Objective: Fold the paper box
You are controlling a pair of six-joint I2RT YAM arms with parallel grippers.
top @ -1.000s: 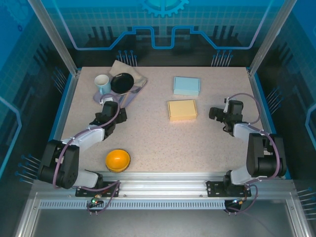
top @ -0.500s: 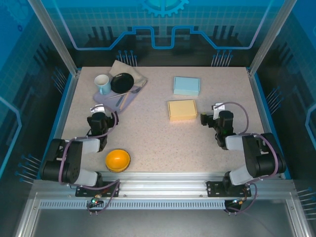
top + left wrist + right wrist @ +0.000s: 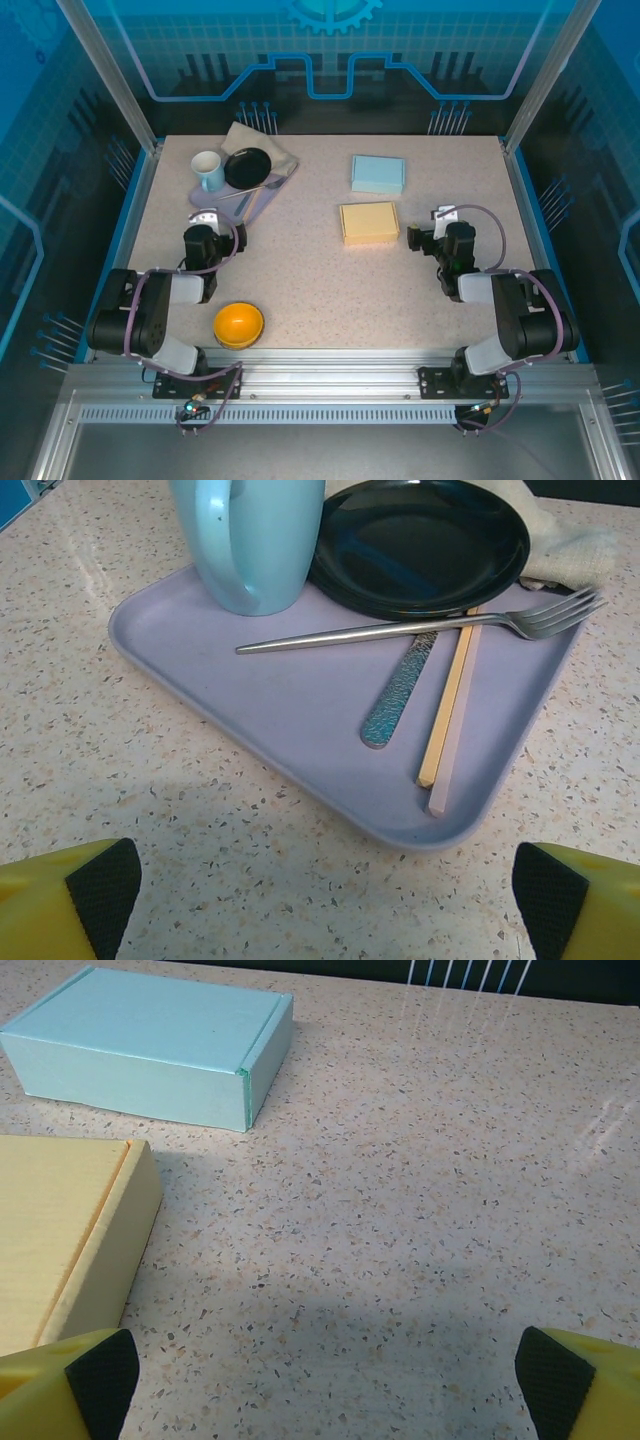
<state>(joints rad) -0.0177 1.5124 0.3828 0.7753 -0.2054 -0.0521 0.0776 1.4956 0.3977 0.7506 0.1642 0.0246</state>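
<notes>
Yellow paper box [image 3: 369,222]: centre of desk [image 3: 300,280], lid flat, near right tool [image 3: 328,1370].
Right tool, left tool [image 3: 320,890]: both spread, empty; left tool faces purple tray [image 3: 300,730].
Risk: a low sideways approach likely shoves the box instead of catching a flap.

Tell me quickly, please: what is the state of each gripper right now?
Left gripper: open, holding nothing, in front of the lilac plastic tray.
Right gripper: open, holding nothing, near the flat yellow paper box.
</notes>
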